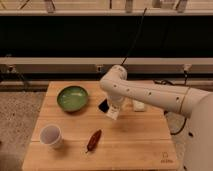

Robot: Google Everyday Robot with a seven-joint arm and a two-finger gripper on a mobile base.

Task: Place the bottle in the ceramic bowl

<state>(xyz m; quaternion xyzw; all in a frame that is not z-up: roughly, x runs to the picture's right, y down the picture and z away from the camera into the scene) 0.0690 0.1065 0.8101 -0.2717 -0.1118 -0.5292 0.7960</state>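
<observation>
The green ceramic bowl [72, 97] sits at the back left of the wooden table [140, 145]. My white arm reaches in from the right, and its gripper [108, 108] hangs right of the bowl, above the table's middle. The gripper is shut on the small white bottle [114, 113], which hangs tilted below the wrist and clear of the bowl. A dark object on the table shows on the bottle's left side.
A white cup [51, 135] stands at the front left. A reddish-brown object [93, 140] lies at the front centre. A small white rectangular block [138, 105] lies behind the arm at the right. A dark railing and cables run behind the table.
</observation>
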